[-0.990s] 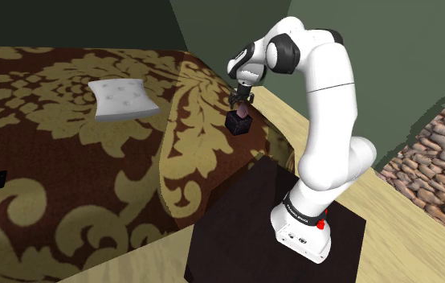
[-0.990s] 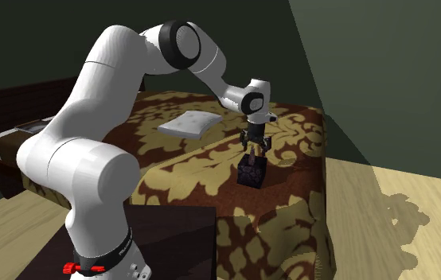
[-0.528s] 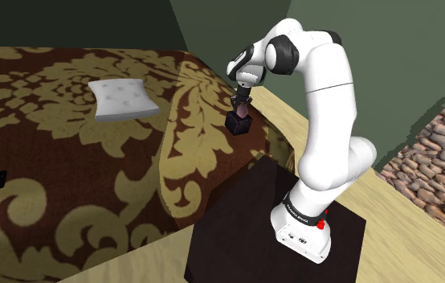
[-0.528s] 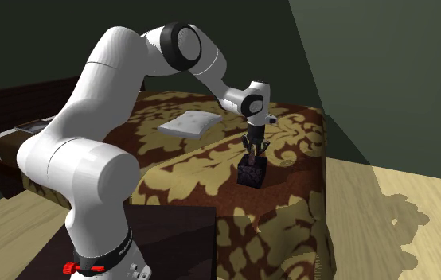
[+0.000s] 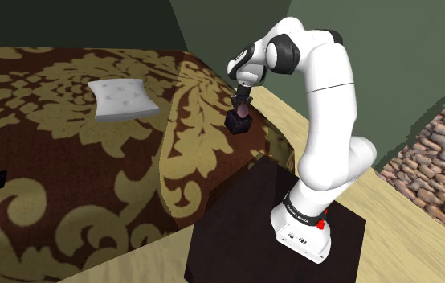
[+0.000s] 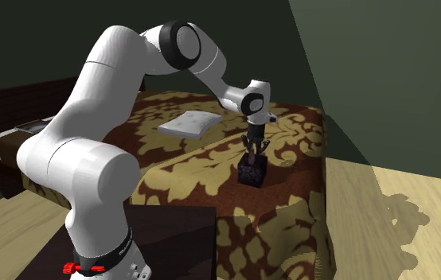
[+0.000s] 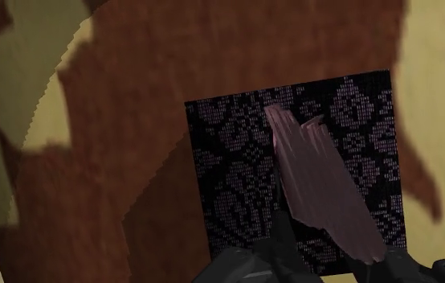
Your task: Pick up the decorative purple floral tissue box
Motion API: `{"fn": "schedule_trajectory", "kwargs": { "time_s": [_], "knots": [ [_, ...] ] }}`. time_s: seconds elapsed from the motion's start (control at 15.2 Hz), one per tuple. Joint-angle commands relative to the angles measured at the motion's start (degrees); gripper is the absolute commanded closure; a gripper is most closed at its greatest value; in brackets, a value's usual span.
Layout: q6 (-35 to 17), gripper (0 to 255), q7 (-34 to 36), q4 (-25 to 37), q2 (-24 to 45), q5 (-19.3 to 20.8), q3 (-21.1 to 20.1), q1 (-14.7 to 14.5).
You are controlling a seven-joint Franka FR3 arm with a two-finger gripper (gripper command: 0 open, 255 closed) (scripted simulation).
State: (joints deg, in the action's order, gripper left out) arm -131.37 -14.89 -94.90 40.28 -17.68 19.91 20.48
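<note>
Purple-and-black tissue box (image 5: 237, 124): small, with purple flowers on a dark ground. It rests on the bed near the edge that faces the stand, at about 2 o'clock of the bedspread in the shoulder view.
Tissue (image 7: 319, 197): dusky pink sheet rising from the box's top and leaning a little. It lies between the two fingers.
Gripper (image 6: 253, 153): black, pointing straight down just over the box. Its fingers (image 7: 245, 265) are spread, one on each side of the tissue; whether they touch the tissue I cannot tell.
Arm (image 5: 325, 88): white with dark joints, arched from the stand over the bed's edge.
Bed (image 5: 60, 193): covered in dark brown cloth with big gold leaf scrolls.
Pillow (image 5: 122, 99): white, square and dimpled, lying flat on the bed. It is well apart from the box, toward 10 o'clock in both outside views.
Stand (image 5: 237, 233): dark box on the floor just beside the bed, at 5 o'clock of the tissue box in the shoulder view.
Floor (image 5: 406, 249): pale wood planks.
Stones (image 5: 438, 161): rough brown patch at 3 o'clock of the shoulder view.
Walls (image 6: 386, 64): dull dark green.
</note>
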Motion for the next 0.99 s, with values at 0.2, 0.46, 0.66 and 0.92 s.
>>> {"fn": "schedule_trajectory", "kwargs": {
  "time_s": [0.2,0.46,0.66,0.92],
  "knots": [
    [2.35,255,0.61,0.12,-2.39,0.9,0.73,-0.55],
    [4.41,255,1.06,0.37,-4.25,1.65,1.3,-0.92],
    [6.0,255,1.4,0.7,-5.57,2.21,1.7,-1.17],
    [7.17,255,1.64,1.02,-6.47,2.61,1.97,-1.33]
  ]
}}
